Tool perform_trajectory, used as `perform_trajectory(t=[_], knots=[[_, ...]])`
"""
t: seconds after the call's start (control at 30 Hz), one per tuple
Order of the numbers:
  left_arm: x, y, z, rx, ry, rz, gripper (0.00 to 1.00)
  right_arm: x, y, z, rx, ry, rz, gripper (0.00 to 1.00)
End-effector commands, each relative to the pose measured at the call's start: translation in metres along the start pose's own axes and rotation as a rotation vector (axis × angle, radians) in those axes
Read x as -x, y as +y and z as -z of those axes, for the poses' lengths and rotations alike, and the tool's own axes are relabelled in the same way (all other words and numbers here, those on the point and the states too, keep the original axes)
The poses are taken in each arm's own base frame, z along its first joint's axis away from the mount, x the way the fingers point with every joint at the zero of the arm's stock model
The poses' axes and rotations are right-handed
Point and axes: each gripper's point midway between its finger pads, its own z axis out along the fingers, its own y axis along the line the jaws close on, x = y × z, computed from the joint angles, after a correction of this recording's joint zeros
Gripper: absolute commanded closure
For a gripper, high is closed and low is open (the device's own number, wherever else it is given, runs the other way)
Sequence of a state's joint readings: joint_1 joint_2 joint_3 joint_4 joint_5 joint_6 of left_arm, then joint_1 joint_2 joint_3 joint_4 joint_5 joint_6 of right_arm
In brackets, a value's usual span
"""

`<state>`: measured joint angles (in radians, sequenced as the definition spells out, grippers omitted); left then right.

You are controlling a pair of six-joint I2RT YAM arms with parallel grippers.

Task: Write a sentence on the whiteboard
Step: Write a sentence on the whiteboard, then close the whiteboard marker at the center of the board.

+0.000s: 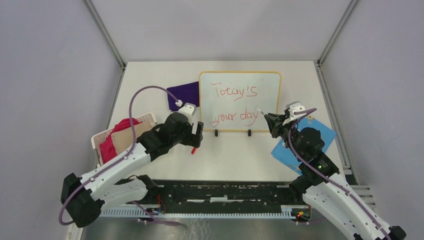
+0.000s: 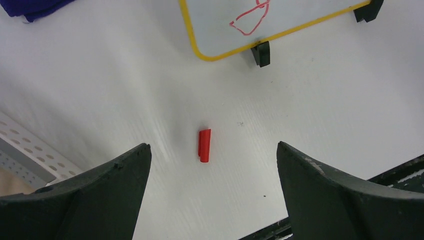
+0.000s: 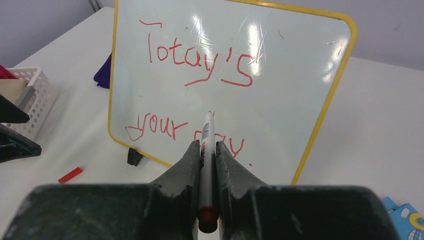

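The whiteboard (image 1: 270, 85) stands upright on two black feet at the table's middle back; its yellow frame shows in the right wrist view (image 3: 330, 95) and its corner in the left wrist view (image 2: 210, 30). The sentence (image 1: 235, 91) in red reads "Totay's your day" in two lines (image 3: 200, 60). My right gripper (image 1: 268, 119) is shut on a white marker (image 3: 207, 145), its tip close to the board near "day". My left gripper (image 1: 196, 134) is open and empty above a red marker cap (image 2: 204, 145) lying on the table (image 1: 230, 150).
A purple cloth (image 1: 183, 94) lies left of the board. A white basket (image 1: 145, 120) with red and tan cloths stands at the left. A blue card (image 1: 320, 131) lies under my right arm. A black rail (image 1: 220, 197) runs along the near edge.
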<state>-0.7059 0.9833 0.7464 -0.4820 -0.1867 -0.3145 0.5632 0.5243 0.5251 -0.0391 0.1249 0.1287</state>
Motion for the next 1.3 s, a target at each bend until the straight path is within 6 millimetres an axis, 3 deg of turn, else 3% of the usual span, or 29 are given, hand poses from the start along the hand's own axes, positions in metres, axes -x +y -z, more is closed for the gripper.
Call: perform_trajectory(t=[0.0, 0.13, 0.3, 0.53, 0.77, 1.07, 1.27], knots=[[0.023, -0.004, 0.006, 0.088, -0.044, 0.014, 0.00, 0.014, -0.006, 0.002, -0.035, -0.061, 0.012, 1.00], [0.019, 0.002, 0.001, 0.152, -0.013, 0.038, 0.00, 0.005, -0.012, 0.007, -0.058, -0.042, 0.024, 1.00], [0.033, 0.007, 0.008, 0.194, -0.056, 0.090, 0.00, 0.004, -0.016, 0.011, -0.074, -0.053, 0.028, 1.00], [0.041, -0.012, 0.015, 0.063, -0.101, 0.076, 0.00, 0.006, -0.016, 0.013, -0.076, -0.065, 0.028, 1.00], [0.002, -0.033, -0.007, -0.025, 0.130, -0.006, 0.06, 0.004, -0.018, 0.015, -0.082, -0.061, 0.027, 1.00], [-0.028, -0.038, -0.019, -0.044, 0.281, -0.055, 0.08, 0.003, -0.020, 0.016, -0.092, -0.057, 0.035, 1.00], [-0.051, -0.031, -0.030, 0.008, 0.351, -0.029, 0.19, 0.001, -0.019, 0.016, -0.087, -0.053, 0.036, 1.00]])
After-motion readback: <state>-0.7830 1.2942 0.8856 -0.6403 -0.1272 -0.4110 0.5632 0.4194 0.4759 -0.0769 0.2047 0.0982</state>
